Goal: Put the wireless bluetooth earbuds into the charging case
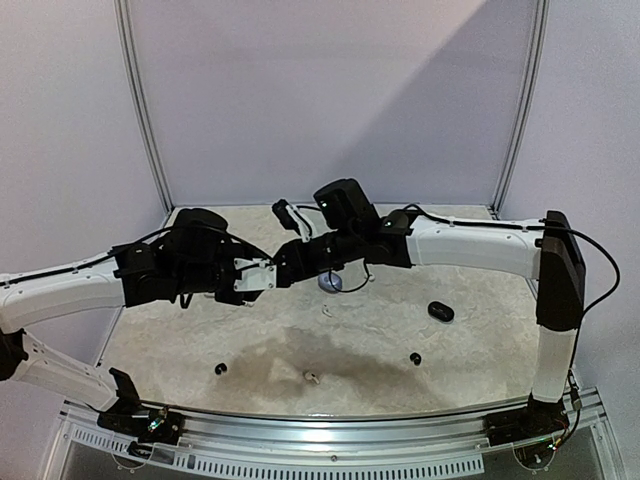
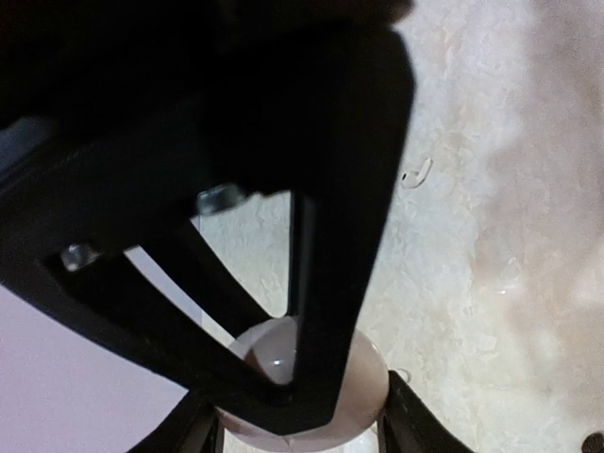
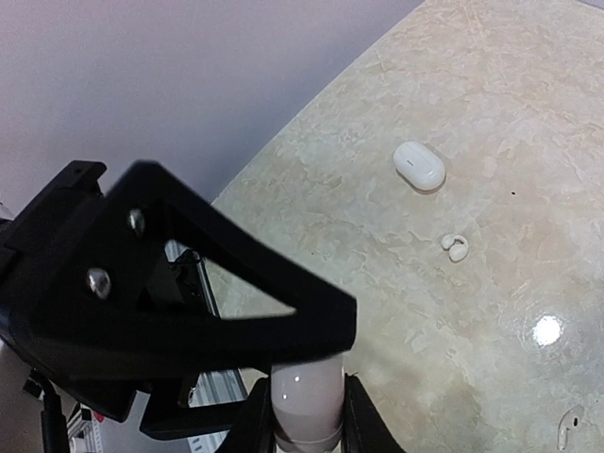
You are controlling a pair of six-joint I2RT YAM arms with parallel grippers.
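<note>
Jaws of the left gripper (image 2: 302, 427) part-closed on the pale charging case (image 2: 363, 377) over mid-table, jaws of the right gripper (image 3: 307, 423) pressed to its sides, table (image 1: 480, 350) open toward right edge, white case (image 3: 419, 165), black case (image 1: 440, 311), white earbud (image 3: 455, 247) and black earbud (image 1: 415, 358) lying loose, well apart.

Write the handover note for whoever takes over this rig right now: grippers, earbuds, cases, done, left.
Left gripper: part-open around the pale glossy pebble-shaped charging case, held above the beige marbled table.
Right gripper: shut on the same case's other end; lid state hidden.
Earbuds: loose on the table: a small white bud, a white stemmed bud, two tiny black buds. A closed white oval case and a black oval case lie there too.
Done: no bud visibly seated.
Left: open the held case, pick up buds, insert them.
</note>
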